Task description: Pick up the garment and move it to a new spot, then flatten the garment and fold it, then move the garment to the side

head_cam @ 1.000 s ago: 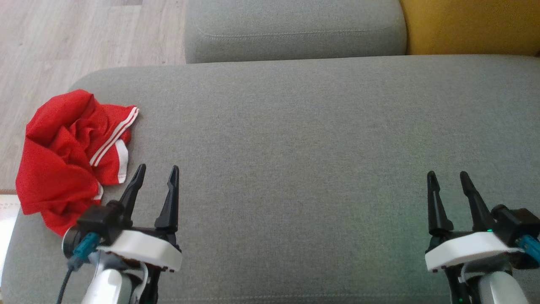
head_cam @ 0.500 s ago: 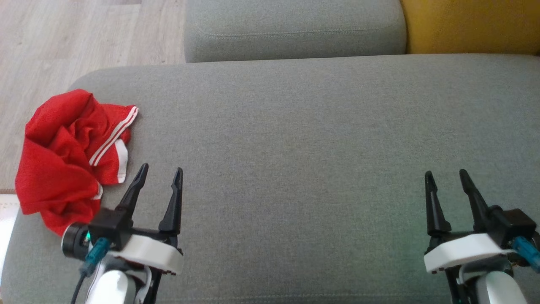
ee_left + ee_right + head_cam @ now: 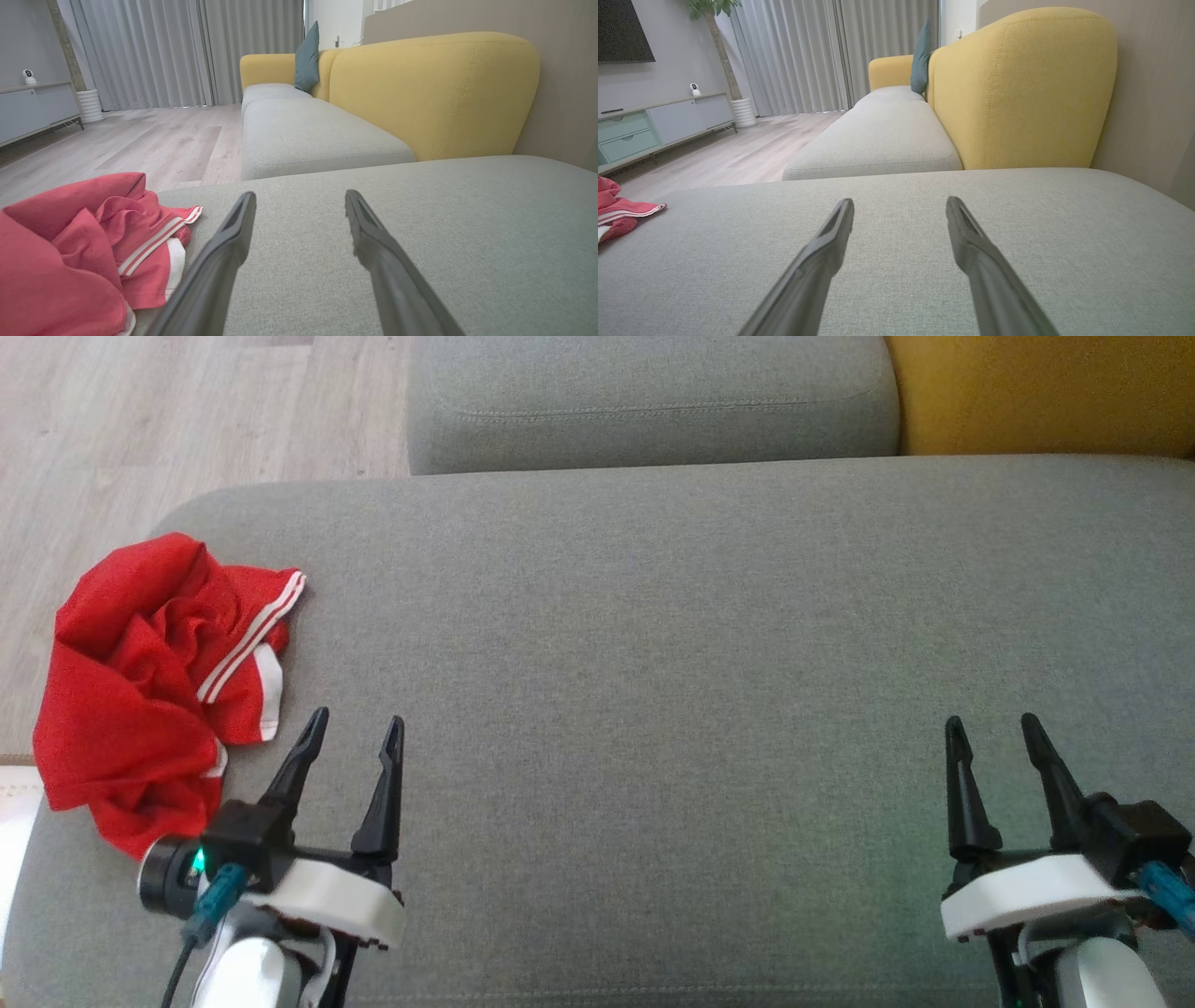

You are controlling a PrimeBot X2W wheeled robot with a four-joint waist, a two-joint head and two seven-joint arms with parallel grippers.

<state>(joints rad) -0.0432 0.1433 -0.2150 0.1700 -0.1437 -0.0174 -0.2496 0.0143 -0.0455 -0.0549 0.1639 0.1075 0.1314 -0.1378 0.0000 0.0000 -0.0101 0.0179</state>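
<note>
Fingers [image 3: 301, 751] apart, left gripper [image 3: 358, 717], right gripper [image 3: 989, 719]; garment [image 3: 131, 691] crumpled at cushion [image 3: 653, 663] edge, inner folds hidden.

Head view looks steeply down on the cushion [image 3: 653, 663] from above; both wrist views sit low and close over it, facing along it toward the yellow backrest [image 3: 434, 93]; all three share the cushion and garment [image 3: 131, 691]

Garment [image 3: 60, 261] runs off left, bottom edges in my left wrist view — folds hide its inside. I can't tell garment type. TV [image 3: 621, 30] cropped at corner.
</note>
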